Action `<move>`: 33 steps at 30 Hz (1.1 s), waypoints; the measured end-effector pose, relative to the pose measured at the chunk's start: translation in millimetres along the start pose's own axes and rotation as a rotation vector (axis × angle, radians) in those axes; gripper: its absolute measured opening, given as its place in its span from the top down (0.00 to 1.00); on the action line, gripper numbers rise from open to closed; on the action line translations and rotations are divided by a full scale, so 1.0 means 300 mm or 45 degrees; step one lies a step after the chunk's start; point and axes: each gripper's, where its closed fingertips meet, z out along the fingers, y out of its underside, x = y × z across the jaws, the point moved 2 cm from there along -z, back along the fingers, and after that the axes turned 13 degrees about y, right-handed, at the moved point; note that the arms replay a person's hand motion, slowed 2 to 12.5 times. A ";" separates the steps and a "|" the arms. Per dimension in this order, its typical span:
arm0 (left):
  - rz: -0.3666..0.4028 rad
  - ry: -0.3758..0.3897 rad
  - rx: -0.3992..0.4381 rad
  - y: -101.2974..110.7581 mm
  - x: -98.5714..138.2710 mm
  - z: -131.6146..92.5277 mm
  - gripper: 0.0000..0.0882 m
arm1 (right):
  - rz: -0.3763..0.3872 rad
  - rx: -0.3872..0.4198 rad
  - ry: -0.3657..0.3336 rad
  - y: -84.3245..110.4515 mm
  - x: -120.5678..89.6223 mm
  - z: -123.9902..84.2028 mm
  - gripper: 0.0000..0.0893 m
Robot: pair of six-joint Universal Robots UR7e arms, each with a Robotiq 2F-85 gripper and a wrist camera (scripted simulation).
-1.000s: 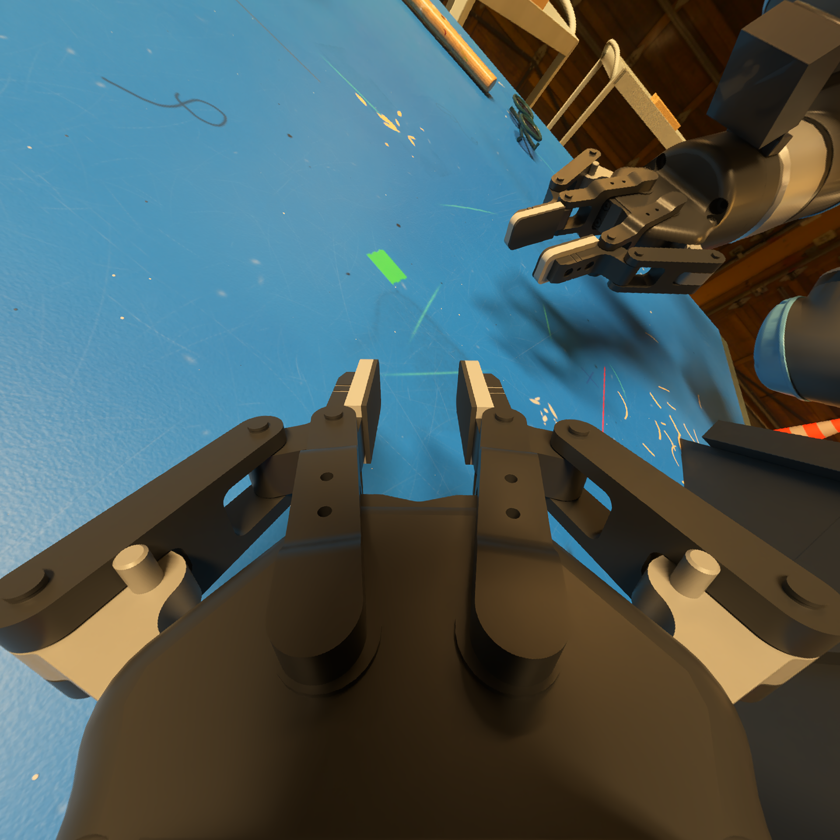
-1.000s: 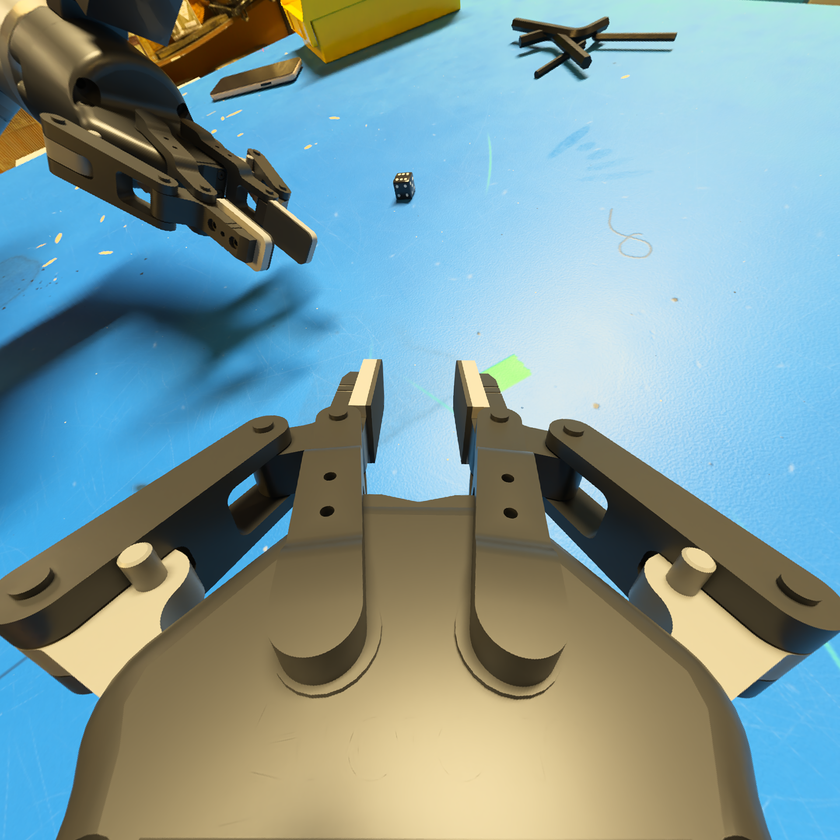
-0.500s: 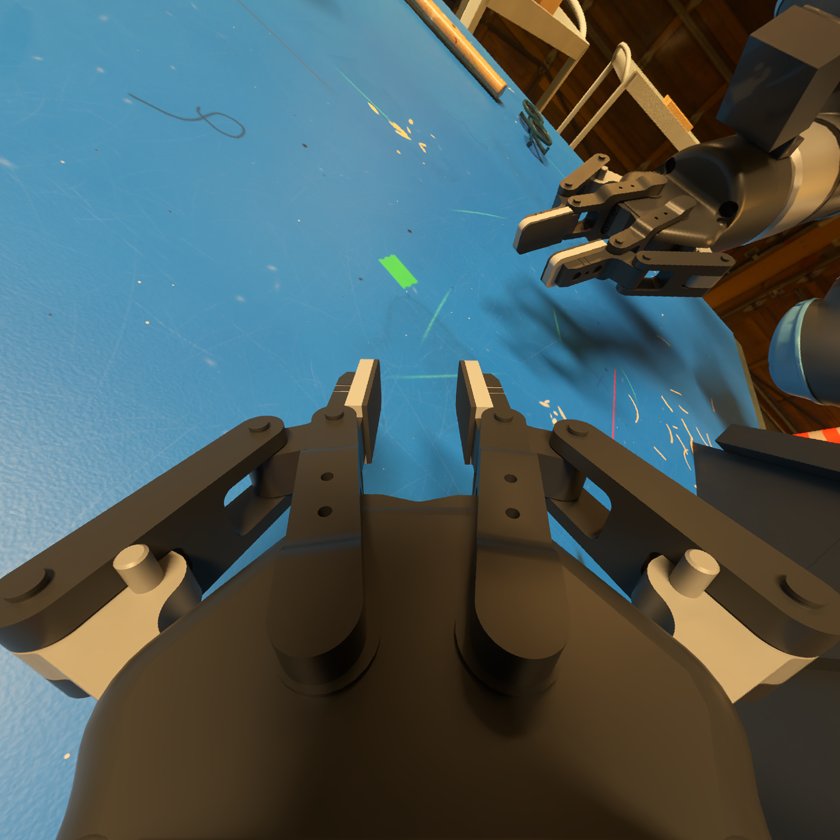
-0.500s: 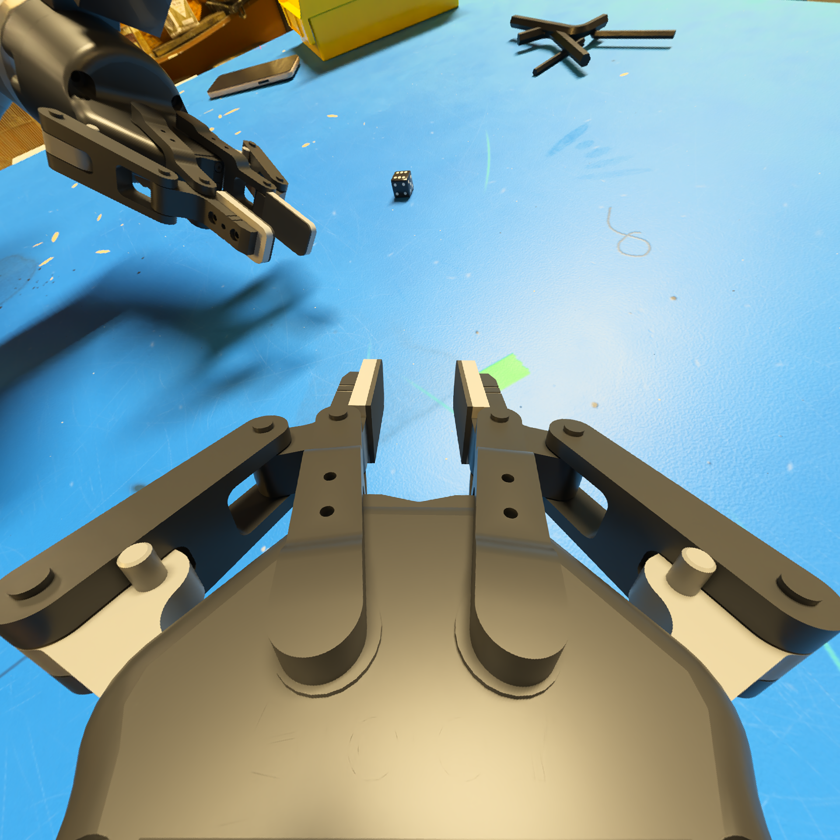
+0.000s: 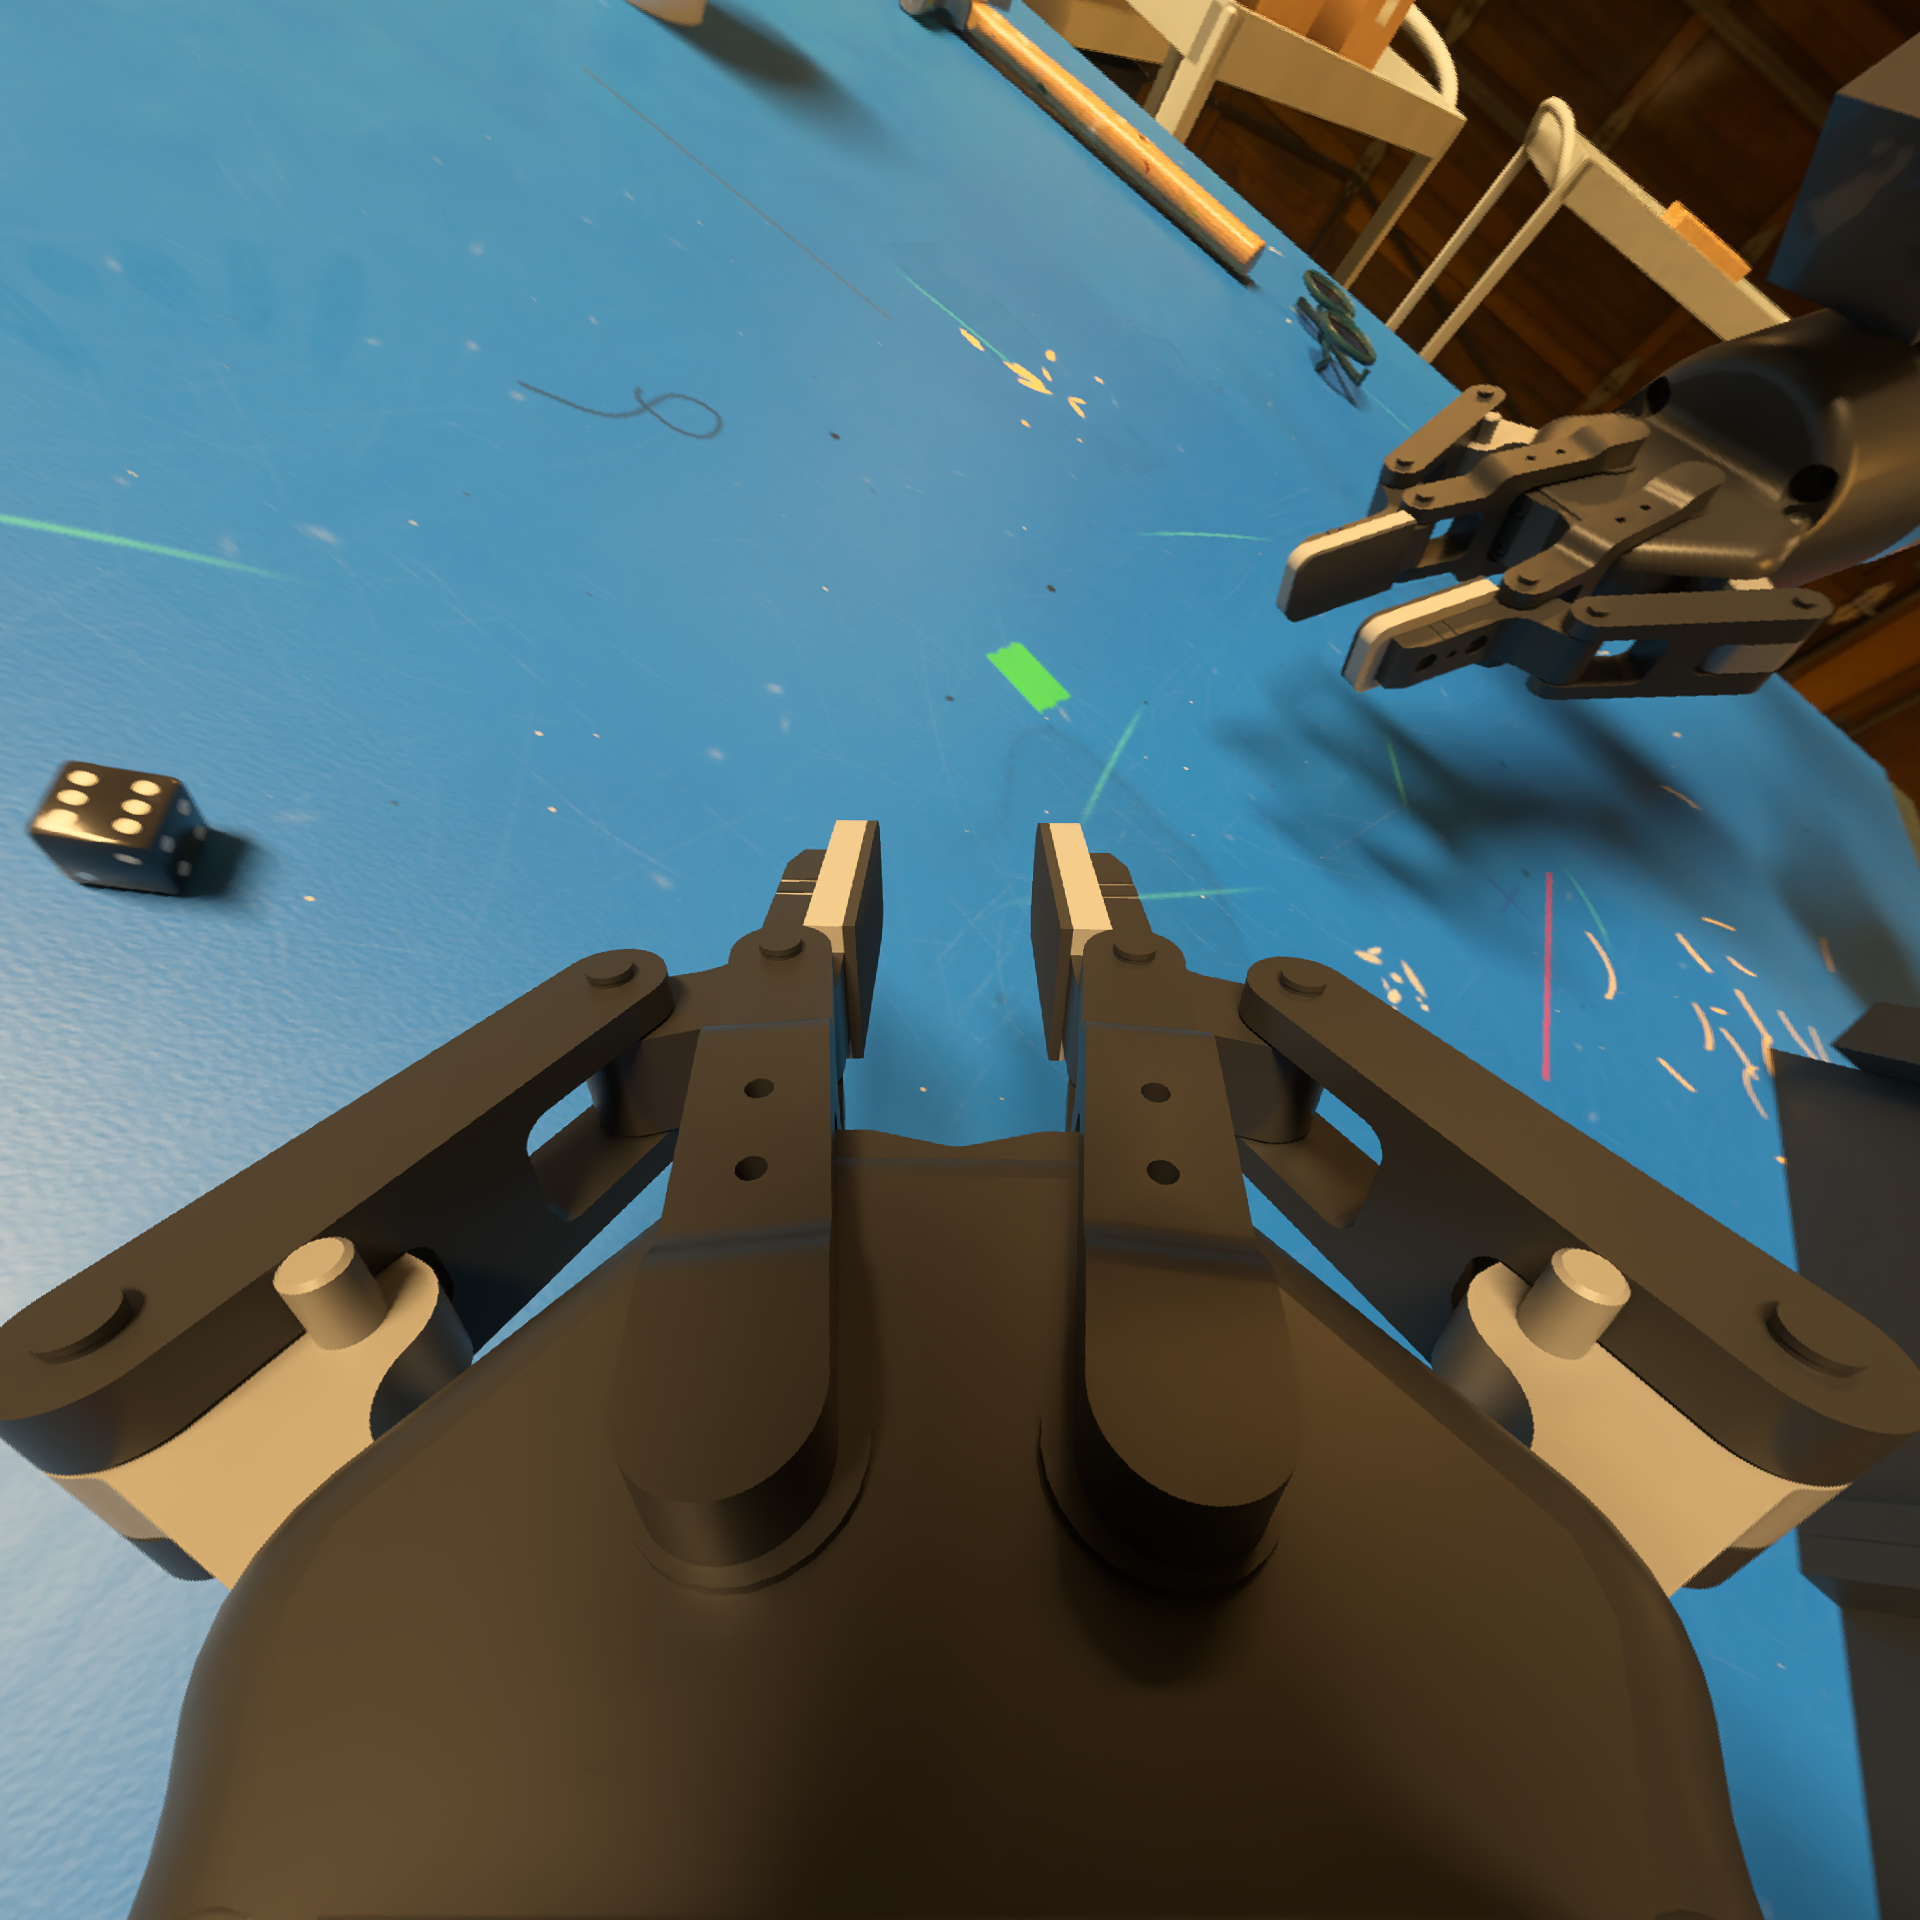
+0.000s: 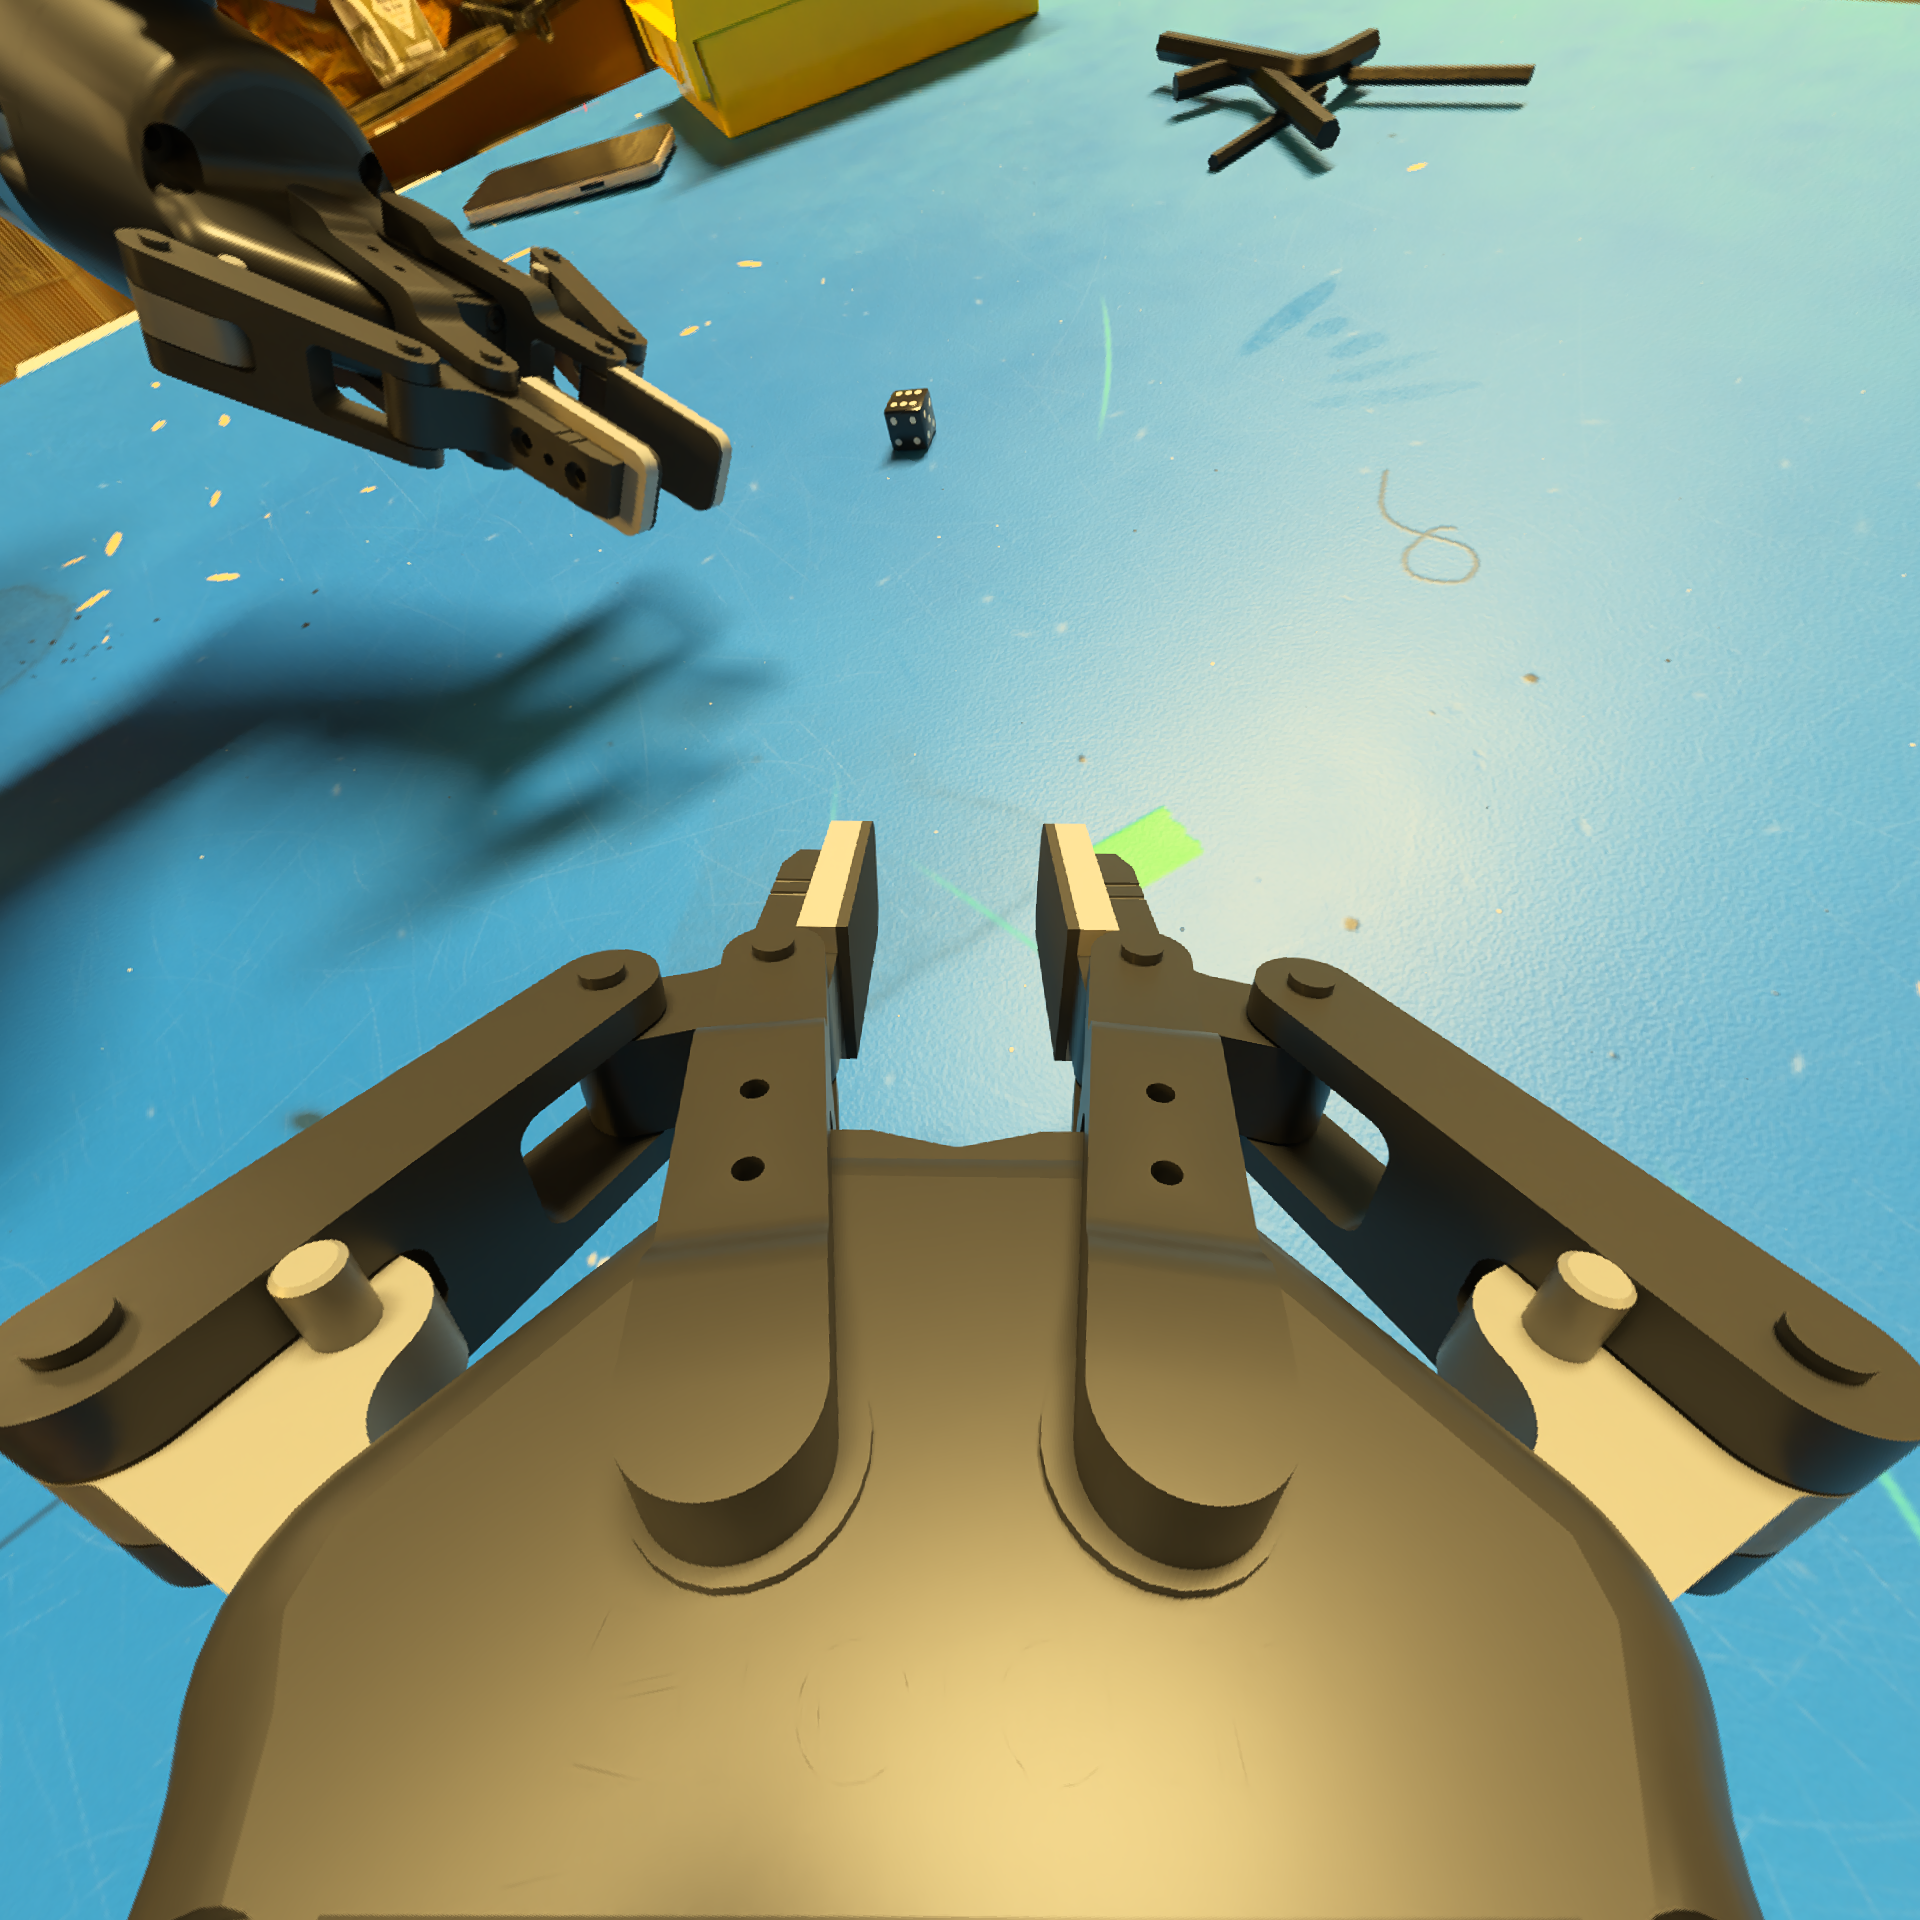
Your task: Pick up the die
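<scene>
A small black die [image 5: 116, 827] with white pips lies on the blue table [image 5: 520, 644], at the far left of the left wrist view. It also shows in the right wrist view [image 6: 909, 420], far ahead. My left gripper [image 5: 957, 883] is open and empty above the table, with the die well off to its left. It shows in the right wrist view [image 6: 665, 468] at upper left, left of the die. My right gripper [image 6: 957, 883] is open and empty over the table, far short of the die. It shows in the left wrist view [image 5: 1340, 623] at right.
A green tape patch [image 5: 1027, 676] lies on the table between the grippers. A yellow box [image 6: 831, 52], a phone [image 6: 571, 171] and crossed black sticks [image 6: 1299, 88] lie at the far end. A wooden-handled tool [image 5: 1112, 135] and a dark ring object [image 5: 1335, 327] lie near the table edge.
My left gripper has moved so that the die has come into its view at the left. In the right wrist view the left gripper has shifted slightly toward the die. The right gripper has hardly moved.
</scene>
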 end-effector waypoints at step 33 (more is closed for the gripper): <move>0.598 -0.262 -0.415 -0.133 -0.344 -0.062 0.58 | 0.036 0.024 -0.031 -0.017 0.012 0.009 0.69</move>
